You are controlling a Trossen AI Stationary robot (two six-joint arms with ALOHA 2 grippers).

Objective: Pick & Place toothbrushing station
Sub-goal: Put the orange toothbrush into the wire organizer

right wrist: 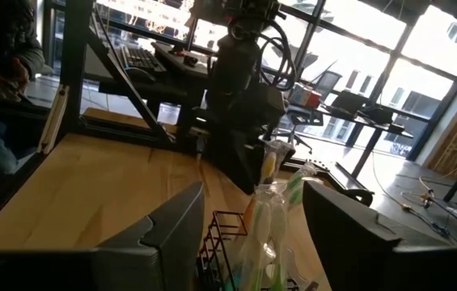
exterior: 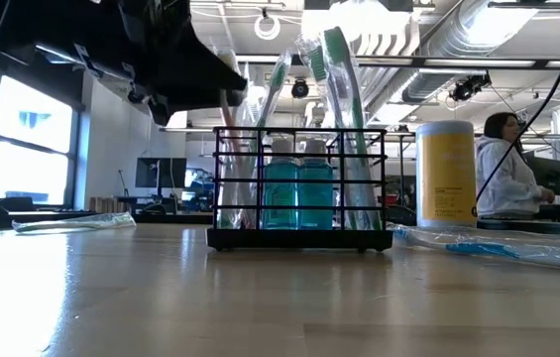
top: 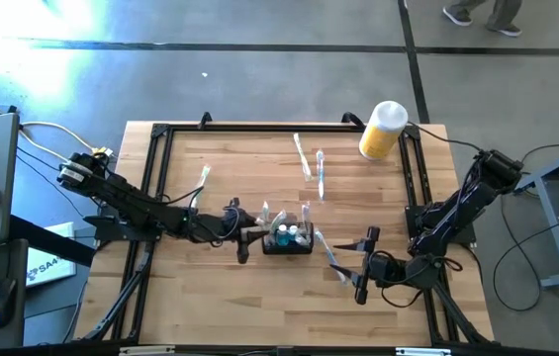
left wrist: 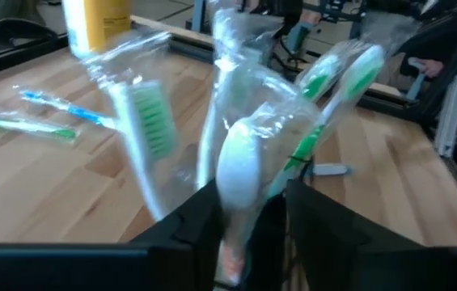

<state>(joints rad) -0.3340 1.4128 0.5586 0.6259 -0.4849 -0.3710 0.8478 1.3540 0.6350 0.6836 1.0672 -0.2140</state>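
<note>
Toothbrushing station (top: 288,239), lower centre of the high view, holding wrapped toothbrushes (left wrist: 236,162): left gripper (top: 242,235) is releasing one at its left edge and should be lifting straight clear; right gripper (top: 366,265), lower right, is waiting with fingers spread, empty.

Overhead camera: looks down at a slant on the whole bench (top: 220,297) and both arms. Low camera: sits at bench-top level, facing level across the surface into the room, close to the black wire caddy (exterior: 299,188). Left wrist camera: looks forward at very close range onto wrapped toothbrushes (left wrist: 236,162). Right wrist camera: faces across the bench toward the opposite arm (right wrist: 240,97). All four views share the caddy region.
</note>
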